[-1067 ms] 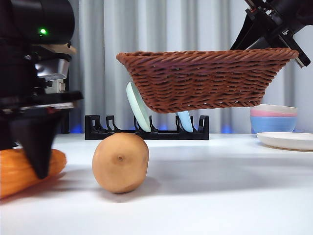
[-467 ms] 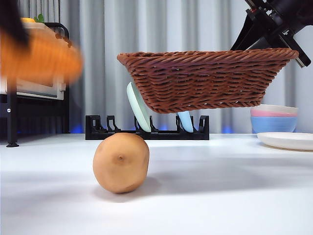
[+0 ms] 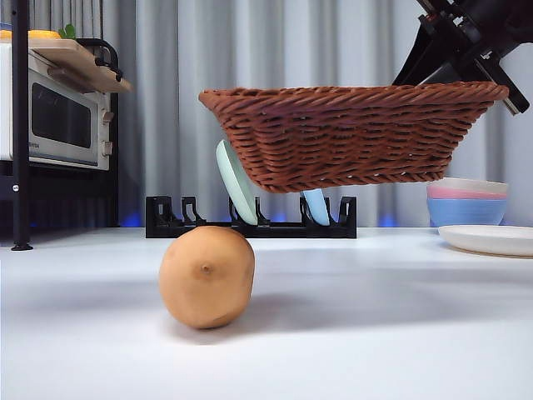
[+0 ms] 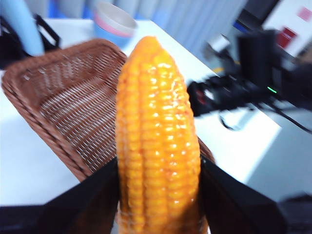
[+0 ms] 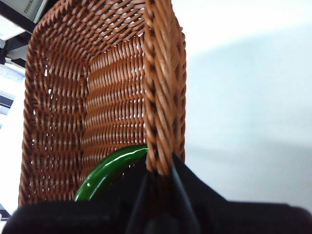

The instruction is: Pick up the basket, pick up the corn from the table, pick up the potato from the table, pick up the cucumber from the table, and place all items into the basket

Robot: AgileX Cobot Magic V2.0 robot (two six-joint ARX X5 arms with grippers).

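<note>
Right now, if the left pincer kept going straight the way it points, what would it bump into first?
Probably the basket. The left pincer grips the corn, whose tip points over the basket's open inside. Depth is unclear, so the gap can't be judged.

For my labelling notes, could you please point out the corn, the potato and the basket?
corn (image 4: pixel 156 141), left wrist view, middle of the cob.
potato (image 3: pixel 206 276), front view, centre of its front.
basket (image 3: pixel 350 137), front view, woven side wall.

A mock kitchen set up for robot trials: a microwave oven (image 3: pixel 54 125) on a dark shelf, a black dish rack (image 3: pixel 250 223) holding plates, stacked pastel bowls (image 3: pixel 465 204), grey curtains (image 3: pixel 275 50) behind the white counter (image 3: pixel 375 333).
</note>
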